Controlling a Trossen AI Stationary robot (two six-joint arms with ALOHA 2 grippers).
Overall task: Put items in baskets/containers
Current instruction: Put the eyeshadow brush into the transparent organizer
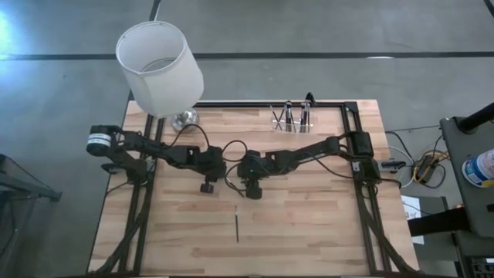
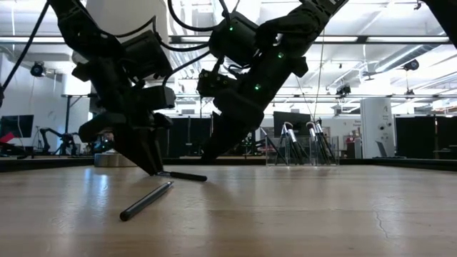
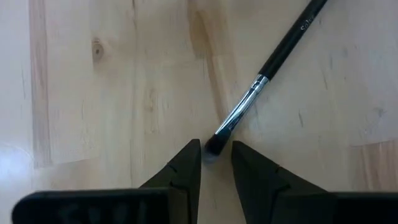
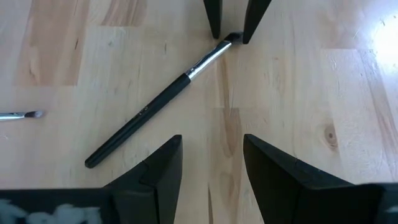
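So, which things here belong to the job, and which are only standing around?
Job:
- brush on the table, its bristle tip between the left end effector fingers
- second brush nearer the front edge
- clear holder with brushes in it

Standing around:
- white lamp
- right end effector, open, waiting

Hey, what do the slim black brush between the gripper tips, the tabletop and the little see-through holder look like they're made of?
Slim black brush: glossy black handle, probably lacquered wood or plastic; shiny silver collar looks metal; dark bristle tip. Tabletop: pale jointed wood planks, grain and a knot showing. See-through holder: clear, likely acrylic or plastic.
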